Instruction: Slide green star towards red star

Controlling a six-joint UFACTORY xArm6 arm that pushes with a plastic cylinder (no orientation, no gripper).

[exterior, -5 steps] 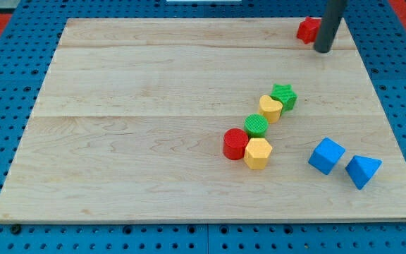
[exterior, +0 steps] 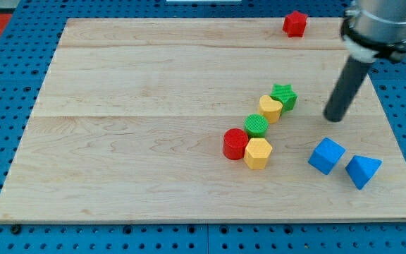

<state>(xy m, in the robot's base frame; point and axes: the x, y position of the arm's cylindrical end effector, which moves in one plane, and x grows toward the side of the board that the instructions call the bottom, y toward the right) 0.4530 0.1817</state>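
Observation:
The green star (exterior: 284, 95) lies right of the board's middle, touching a yellow block (exterior: 271, 108) on its lower left. The red star (exterior: 294, 23) sits at the top edge of the wooden board (exterior: 118, 127), well above the green star. My tip (exterior: 335, 118) rests on the board to the right of the green star and slightly lower, apart from it by a clear gap. The rod rises toward the view's upper right.
A green cylinder (exterior: 256, 125), a red cylinder (exterior: 235, 144) and a yellow hexagonal block (exterior: 258, 153) continue the diagonal row down-left of the green star. A blue cube (exterior: 326, 155) and a blue wedge (exterior: 362, 170) lie below my tip.
My tip has moved down from beside the red star to the right of the green star. The red star has shifted a little to the left. The other blocks have not moved.

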